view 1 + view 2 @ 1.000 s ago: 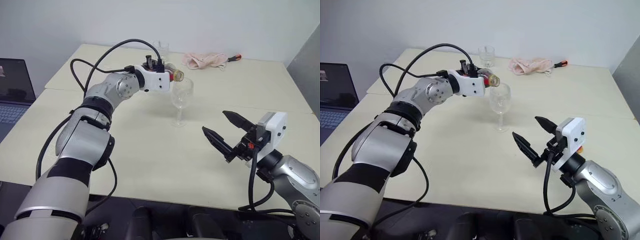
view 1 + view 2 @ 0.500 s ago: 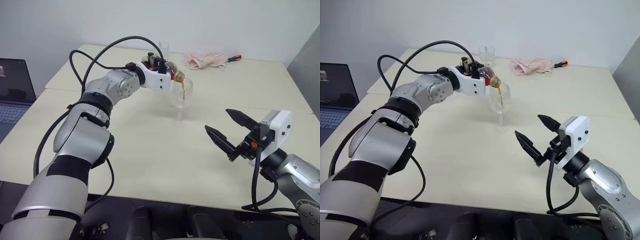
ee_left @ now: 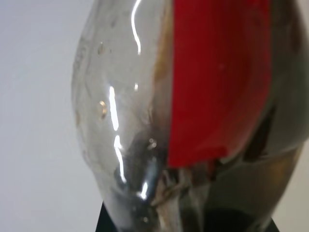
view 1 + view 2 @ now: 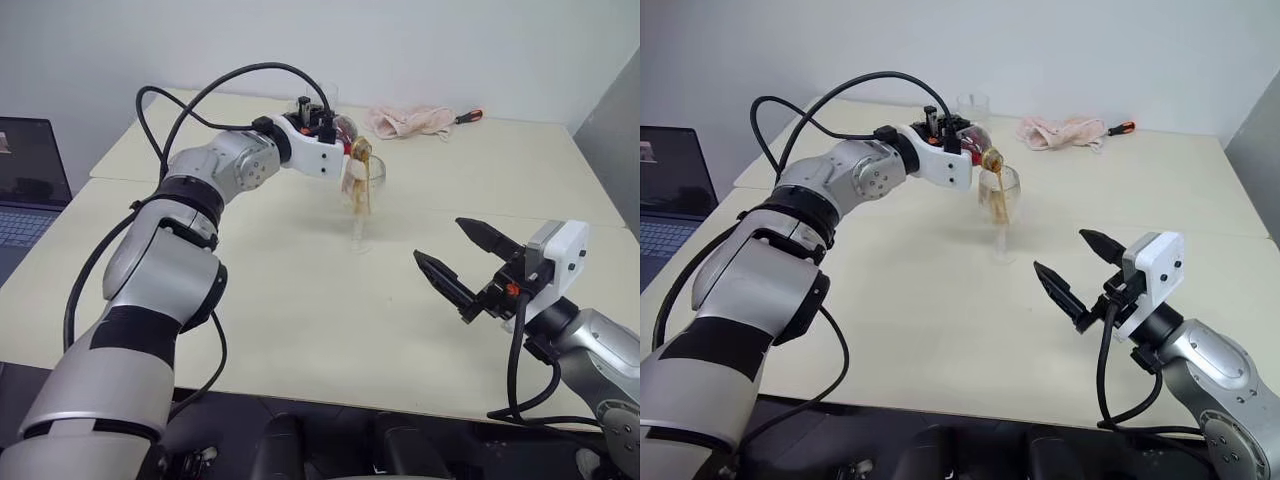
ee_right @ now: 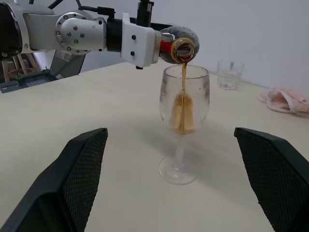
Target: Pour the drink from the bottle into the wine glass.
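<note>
While drink streams: pour under way, wine glass bowl part filled, not done.

Eye views: left gripper clamped on tipped bottle, mouth over glass rim at table centre; right gripper spread wide, holding nothing, at 4 o'clock from glass.

Right wrist: one bottle, one wine glass, one tumbler at 2 o'clock.

Left wrist: bottle body, red label.

The left gripper's fingers were hidden behind its white housing and the bottle, so the grip itself could not be seen. In the left wrist view the bottle's body ran past the picture's edges, blurred. The laptop was cut off by the picture's left edge. The right gripper's fingers ran off the bottom edge.
</note>
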